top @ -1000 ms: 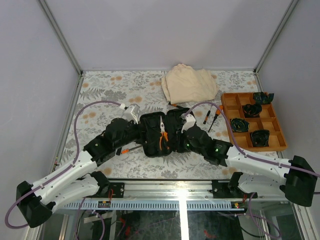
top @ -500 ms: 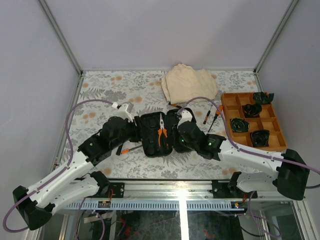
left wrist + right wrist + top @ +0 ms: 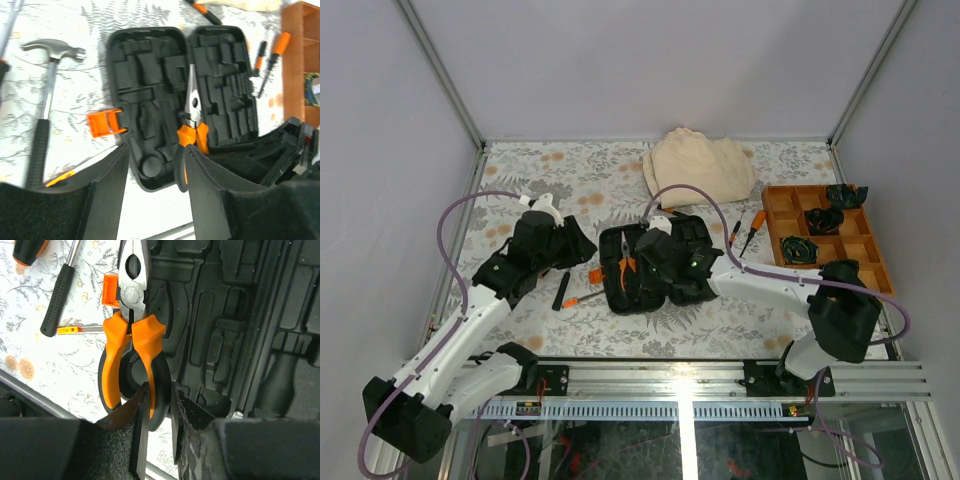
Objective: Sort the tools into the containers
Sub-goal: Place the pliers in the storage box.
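Right fingers point(image 3: 137, 440) clamp one pliers point(image 3: 142, 337) — one case point(image 3: 225, 340) open

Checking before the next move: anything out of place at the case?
Only the pliers: pinched by one handle in the right gripper, they hang over the open case, in no moulded slot. Nothing looks damaged.

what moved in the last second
The left gripper pulled back to the left, off the black plastic tool case, jaws open and empty. The right gripper, shut on the orange-handled pliers, swung left over the case, carrying them toward its left half. The case, beige folded cloth and wooden tray stayed put.
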You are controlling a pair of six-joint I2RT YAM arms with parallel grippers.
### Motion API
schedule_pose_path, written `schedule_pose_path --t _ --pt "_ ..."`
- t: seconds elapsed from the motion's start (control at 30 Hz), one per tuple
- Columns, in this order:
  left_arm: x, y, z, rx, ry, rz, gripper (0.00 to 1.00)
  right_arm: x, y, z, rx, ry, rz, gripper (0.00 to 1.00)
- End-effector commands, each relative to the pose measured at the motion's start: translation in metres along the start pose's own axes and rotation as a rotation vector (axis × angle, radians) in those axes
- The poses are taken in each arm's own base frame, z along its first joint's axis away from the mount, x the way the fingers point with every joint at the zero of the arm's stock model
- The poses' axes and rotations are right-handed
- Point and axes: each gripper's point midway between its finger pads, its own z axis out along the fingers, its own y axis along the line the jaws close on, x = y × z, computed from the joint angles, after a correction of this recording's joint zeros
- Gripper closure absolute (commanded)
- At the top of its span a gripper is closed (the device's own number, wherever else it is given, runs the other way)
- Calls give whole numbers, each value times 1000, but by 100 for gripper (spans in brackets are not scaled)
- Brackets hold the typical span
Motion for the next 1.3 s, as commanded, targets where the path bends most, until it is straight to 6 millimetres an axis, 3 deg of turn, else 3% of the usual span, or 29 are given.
schedule_pose_path --t 0.0,0.1,0.47,0.97,1.27 --pt "-2 16 -1 -36 29 46 53 -23 14 6 -35 -3 -2 100" --pt "4 24 4 -59 50 59 50 -22 10 18 -20 28 -6 100" --pt "14 23 13 -38 114 59 49 -16 5 59 28 107 -33 100" --pt "16 22 13 -21 125 64 49 -20 1 82 50 140 -27 100" --pt "17 21 14 -15 131 67 48 -15 -1 88 59 169 -27 91"
